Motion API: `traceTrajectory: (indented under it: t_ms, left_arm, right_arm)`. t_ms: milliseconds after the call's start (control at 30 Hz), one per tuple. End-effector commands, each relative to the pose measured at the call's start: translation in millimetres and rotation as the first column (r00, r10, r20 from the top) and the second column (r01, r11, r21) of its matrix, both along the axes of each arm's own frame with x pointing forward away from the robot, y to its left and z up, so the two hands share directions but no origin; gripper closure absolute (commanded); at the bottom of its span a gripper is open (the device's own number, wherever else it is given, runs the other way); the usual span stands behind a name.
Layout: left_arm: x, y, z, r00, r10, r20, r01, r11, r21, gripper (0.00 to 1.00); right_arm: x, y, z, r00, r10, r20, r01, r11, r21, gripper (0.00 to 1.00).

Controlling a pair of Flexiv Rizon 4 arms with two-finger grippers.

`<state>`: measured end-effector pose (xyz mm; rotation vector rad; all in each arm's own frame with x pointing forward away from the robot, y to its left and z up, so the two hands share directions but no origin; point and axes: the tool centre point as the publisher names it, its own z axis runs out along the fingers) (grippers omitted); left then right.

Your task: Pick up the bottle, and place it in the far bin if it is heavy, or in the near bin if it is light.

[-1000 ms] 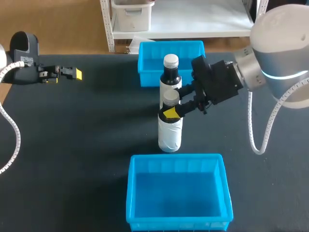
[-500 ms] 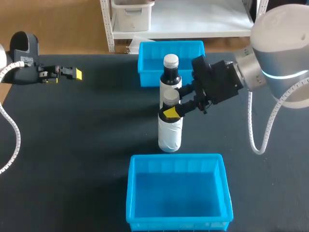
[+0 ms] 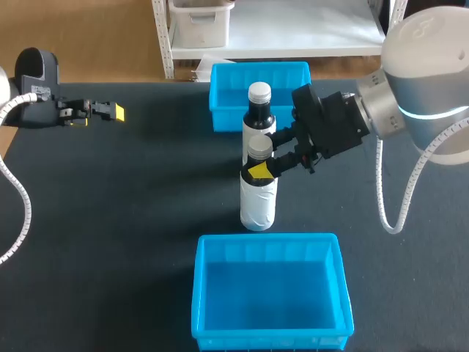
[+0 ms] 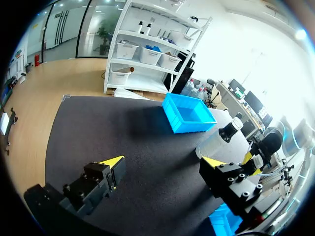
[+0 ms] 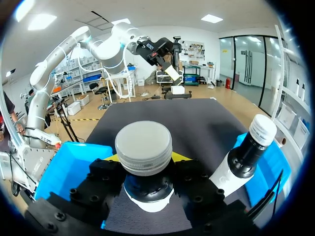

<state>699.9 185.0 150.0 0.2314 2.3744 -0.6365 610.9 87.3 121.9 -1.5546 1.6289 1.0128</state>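
Note:
A bottle (image 3: pixel 258 202) with a white label and a grey cap (image 5: pixel 143 147) stands upright on the black table between the two bins. My right gripper (image 3: pixel 261 168) is shut on its neck just under the cap, a finger on each side (image 5: pixel 145 169). A second bottle (image 3: pixel 259 110), with a dark neck and a white cap, stands close behind the first one, in front of the far bin (image 3: pixel 224 100); it shows beside my right gripper (image 5: pixel 244 158). My left gripper (image 3: pixel 110 111) hangs open and empty over the table's far left (image 4: pixel 165 164).
The near blue bin (image 3: pixel 200 293) sits empty in front of the held bottle and beside my right gripper (image 5: pixel 66 164). The far bin (image 4: pixel 194 127) is also empty. Bare black tabletop (image 3: pixel 124 205) stretches to the left.

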Motion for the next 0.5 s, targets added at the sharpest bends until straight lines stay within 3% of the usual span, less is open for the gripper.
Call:
traceTrajectory:
  t_ms: [33,500]
  left_arm:
    - [0.0,0,0.0,1.000,0.000,0.000,0.000,1.000,0.000,0.00]
    - [0.0,0,0.0,1.000,0.000,0.000,0.000,1.000,0.000,0.00]
  right_arm:
    - [0.4,-1,5,1.000,0.002,0.007,-0.002,1.000,0.003,1.00]
    - [1.4,-9,38,0.999,0.003,0.053,-0.002,1.000,-0.005,1.00]
